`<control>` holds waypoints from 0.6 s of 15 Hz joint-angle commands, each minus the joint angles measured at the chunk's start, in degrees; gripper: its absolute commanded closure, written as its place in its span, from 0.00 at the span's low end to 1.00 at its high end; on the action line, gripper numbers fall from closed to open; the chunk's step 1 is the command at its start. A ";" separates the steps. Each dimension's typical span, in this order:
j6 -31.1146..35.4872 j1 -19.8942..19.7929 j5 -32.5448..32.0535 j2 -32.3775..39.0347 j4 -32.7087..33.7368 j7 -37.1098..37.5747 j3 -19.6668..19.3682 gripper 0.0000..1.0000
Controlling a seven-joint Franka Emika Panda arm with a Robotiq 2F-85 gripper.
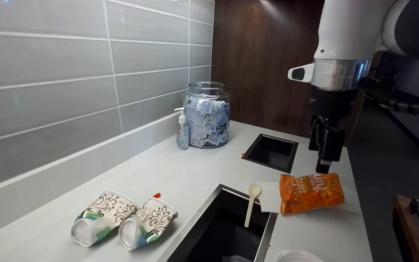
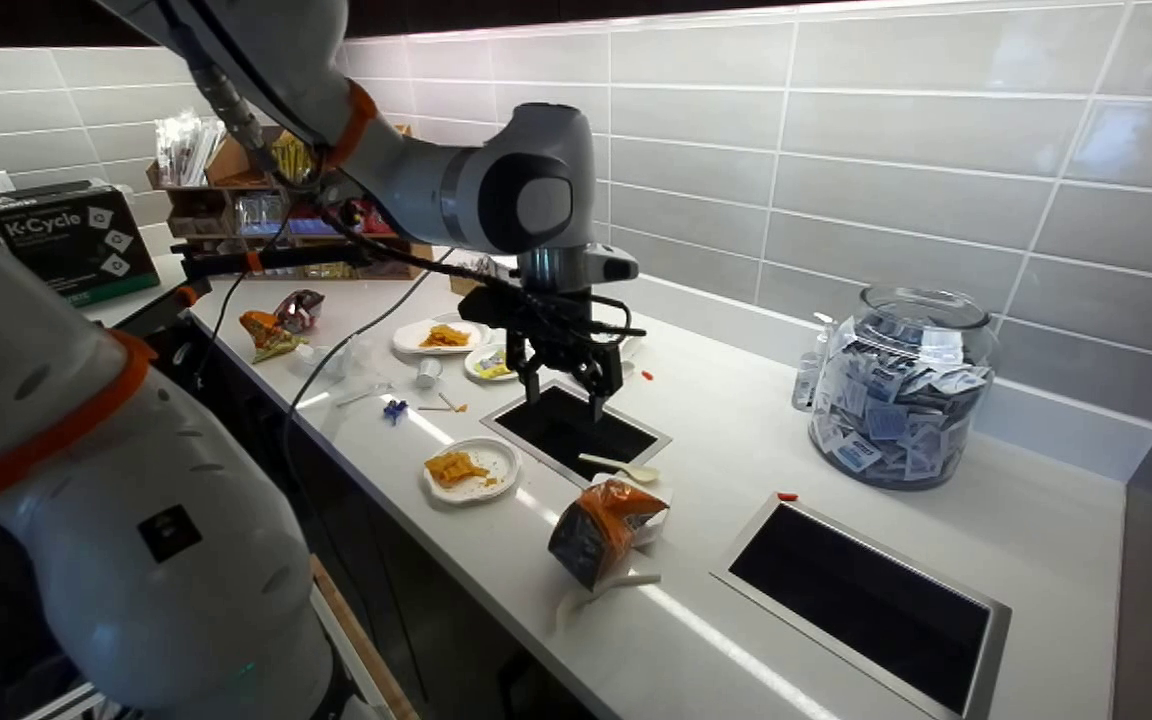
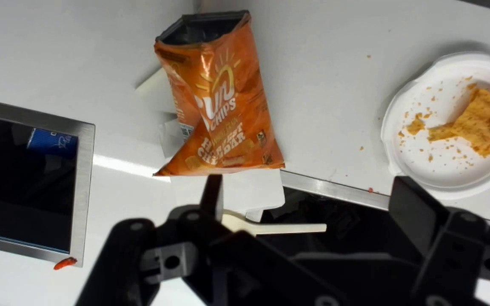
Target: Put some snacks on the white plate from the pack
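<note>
This is looking like a kitchen: tiles (image 2: 896, 130) are rising behind the jar (image 2: 901, 335), a framed opening (image 2: 989, 655) is sitting in the table (image 2: 726, 430) near it, a stocked rack (image 2: 228, 165) is standing well apart from the jar.

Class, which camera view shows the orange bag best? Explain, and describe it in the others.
The wrist view: it shows the bag from above, with print mostly readable and the open mouth. In an exterior view the bag shows print sideways, mouth hidden; in an exterior view the bag shows orange and dark surfaces, print illegible.
</note>
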 commanded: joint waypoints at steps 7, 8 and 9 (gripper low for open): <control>-6.82 1.74 -0.68 -6.65 1.21 0.63 0.33 0.00; -6.82 1.74 -0.68 -6.66 1.21 0.63 0.31 0.00; -6.81 1.73 -0.68 -6.57 1.22 0.62 0.28 0.00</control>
